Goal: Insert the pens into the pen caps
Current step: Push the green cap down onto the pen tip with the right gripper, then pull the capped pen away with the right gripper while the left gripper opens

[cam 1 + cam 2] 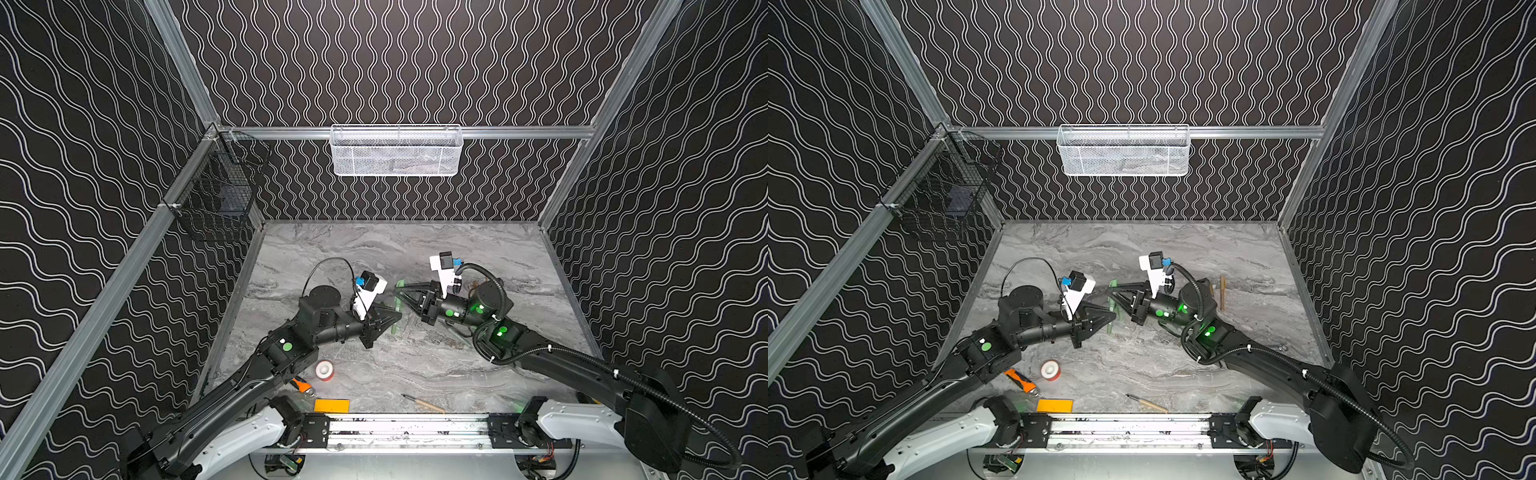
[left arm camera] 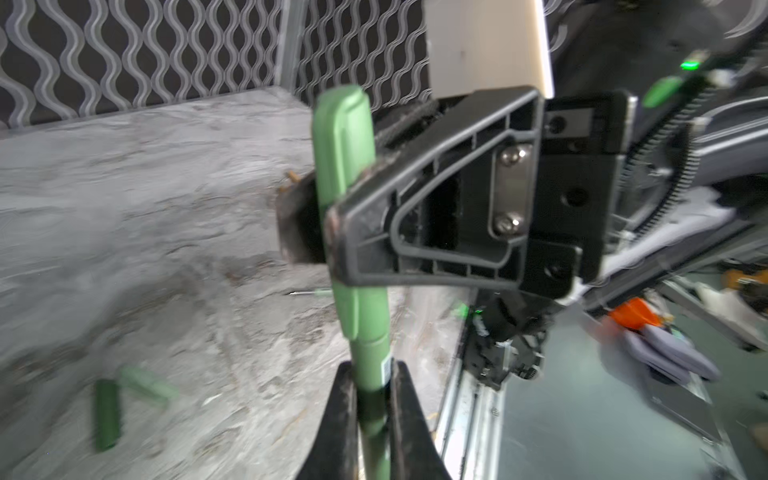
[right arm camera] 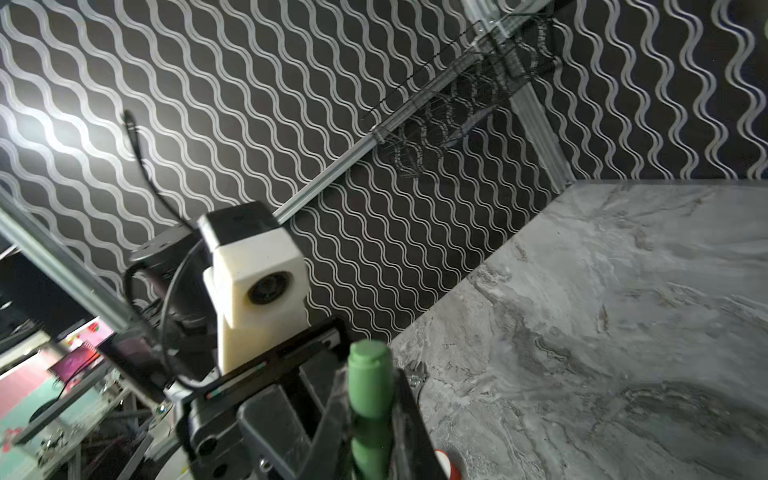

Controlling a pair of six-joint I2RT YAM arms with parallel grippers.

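Note:
A green pen (image 2: 370, 365) is clamped between the fingertips of my left gripper (image 2: 370, 372), above the middle of the table. A green pen cap (image 2: 343, 137) sits over its tip end and hides the tip. My right gripper (image 3: 370, 386) is shut on that cap (image 3: 368, 361), facing the left one. In both top views the two grippers (image 1: 396, 318) (image 1: 397, 291) meet tip to tip on the capped pen (image 1: 1110, 328). Two loose caps, one dark green (image 2: 107, 415) and one pale green (image 2: 147, 386), lie on the table. A tan pen (image 1: 422, 403) lies near the front edge, and two more (image 1: 1223, 293) lie behind the right arm.
A red and white tape roll (image 1: 324, 370), an orange-and-black tool (image 1: 301, 385) and an orange block (image 1: 331, 405) lie at the front left. A white mesh basket (image 1: 397, 151) hangs on the back wall and a black wire basket (image 1: 216, 191) on the left wall.

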